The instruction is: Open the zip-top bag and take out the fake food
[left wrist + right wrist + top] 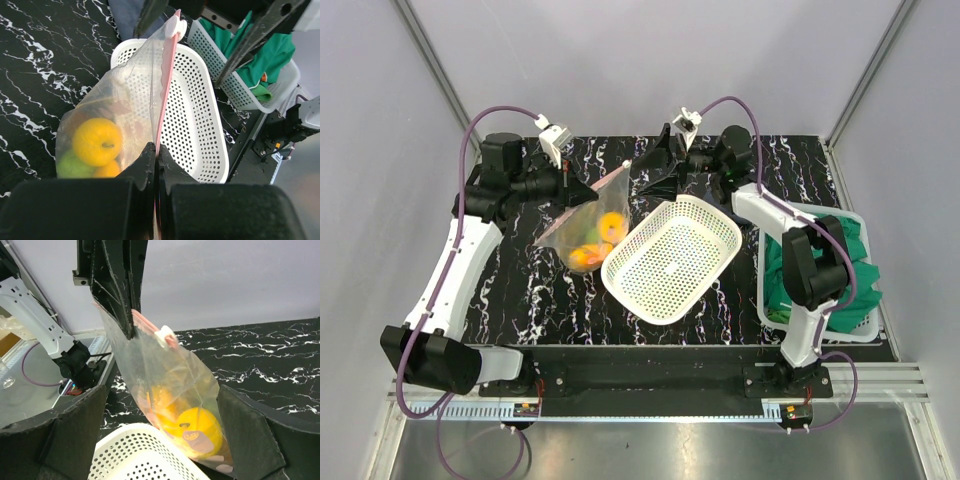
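The zip-top bag (582, 222) is held up over the far-left part of the counter, just beside the left rim of the white basket (670, 258), with the fake food (97, 141) gathered at its bottom. Its pinkish zip strip (167, 85) is clamped by the left gripper (156, 152) — fingers pressed together on it. The right gripper (645, 178) is spread wide at the strip's far end — whether it touches the bag cannot be told.

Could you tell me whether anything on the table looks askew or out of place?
The empty white basket sits diagonally across the mat, not square to it, and green clothing spills over the rim of the other basket at the right edge.
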Controlling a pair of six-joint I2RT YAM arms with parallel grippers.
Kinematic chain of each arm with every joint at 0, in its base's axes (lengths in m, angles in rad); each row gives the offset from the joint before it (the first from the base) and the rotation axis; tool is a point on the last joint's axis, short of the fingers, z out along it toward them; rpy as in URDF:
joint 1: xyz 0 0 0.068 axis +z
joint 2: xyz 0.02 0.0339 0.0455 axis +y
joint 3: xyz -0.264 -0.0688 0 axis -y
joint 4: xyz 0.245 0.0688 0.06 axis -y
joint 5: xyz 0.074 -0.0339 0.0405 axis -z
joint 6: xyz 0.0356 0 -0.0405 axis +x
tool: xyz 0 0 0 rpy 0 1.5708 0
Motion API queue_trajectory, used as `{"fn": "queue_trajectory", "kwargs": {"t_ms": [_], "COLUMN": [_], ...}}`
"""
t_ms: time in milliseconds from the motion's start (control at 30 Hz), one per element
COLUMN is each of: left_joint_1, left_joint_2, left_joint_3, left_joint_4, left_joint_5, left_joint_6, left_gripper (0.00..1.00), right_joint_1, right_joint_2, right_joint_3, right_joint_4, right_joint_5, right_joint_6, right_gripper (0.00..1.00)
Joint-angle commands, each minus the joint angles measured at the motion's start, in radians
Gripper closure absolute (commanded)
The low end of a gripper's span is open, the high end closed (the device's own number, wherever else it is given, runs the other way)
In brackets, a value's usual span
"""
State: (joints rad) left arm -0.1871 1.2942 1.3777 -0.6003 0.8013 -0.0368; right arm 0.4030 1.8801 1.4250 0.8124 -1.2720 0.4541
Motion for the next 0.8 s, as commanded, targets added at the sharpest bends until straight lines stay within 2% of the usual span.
{"fn": "queue_trajectory", "kwargs": {"t_ms": [0, 300, 433, 600, 667, 767], "left_joint_1": [0.006, 0.008, 0.008, 0.009, 0.009, 0.011], "left_joint_2": [-0.009, -0.029, -0.035, -0.05, -0.058, -0.067], "left_joint_3": [0.026, 0.003, 0.003, 0.004, 0.004, 0.004], "left_joint_4": [0.048, 0.04, 0.04, 0.034, 0.033, 0.034], "left_joint_5": [0.073, 0.078, 0.084, 0.069, 0.058, 0.021], "left_joint_6": [-0.021, -0.034, -0.035, -0.037, -0.041, -0.044], "left_gripper": [1.0, 1.0, 1.0, 1.0, 1.0, 1.0], "right_joint_1": [0.0, 0.023, 0.045, 0.063, 0.069, 0.071], "right_joint_2": [0.042, 0.086, 0.111, 0.126, 0.129, 0.137], "right_joint_3": [0.058, 0.115, 0.15, 0.172, 0.172, 0.172], "right_joint_4": [0.258, 0.228, 0.211, 0.189, 0.191, 0.191], "right_joint_5": [-0.037, 0.013, 0.014, 0.006, 0.006, 0.013], "right_joint_6": [0.173, 0.178, 0.175, 0.182, 0.186, 0.196], "right_gripper": [0.0, 0.04, 0.1, 0.27, 0.4, 0.68]}}
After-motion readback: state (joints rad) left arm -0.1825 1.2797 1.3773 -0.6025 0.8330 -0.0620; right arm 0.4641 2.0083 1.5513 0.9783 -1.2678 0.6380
